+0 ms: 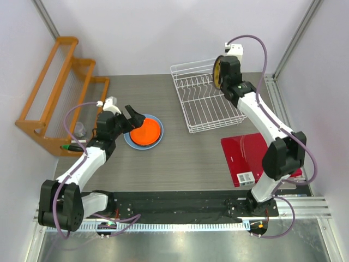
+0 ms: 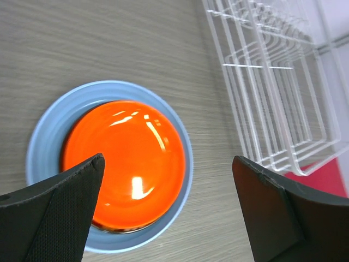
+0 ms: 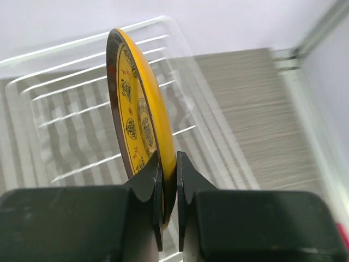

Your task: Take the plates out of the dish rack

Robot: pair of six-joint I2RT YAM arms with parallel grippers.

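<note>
The orange plate [image 1: 146, 131] lies stacked on the light blue plate [image 1: 156, 140] on the table, left of the white wire dish rack [image 1: 204, 103]. My left gripper [image 1: 134, 117] is open and empty just above their left side; in the left wrist view the orange plate [image 2: 128, 158] and the blue rim [image 2: 43, 131] show between my spread fingers. My right gripper [image 1: 222, 71] is shut on the yellow-brown patterned plate [image 3: 136, 109], held on edge above the rack's far right corner [image 3: 65, 136]. The rack holds no plates in view. The dark red floral plate is out of view.
An orange wooden stepped shelf [image 1: 60, 93] stands at the far left. A flat red book [image 1: 251, 158] lies at the right, near the right arm's base. A small clear cup [image 1: 79, 129] sits by the shelf. Walls close in at the back and both sides.
</note>
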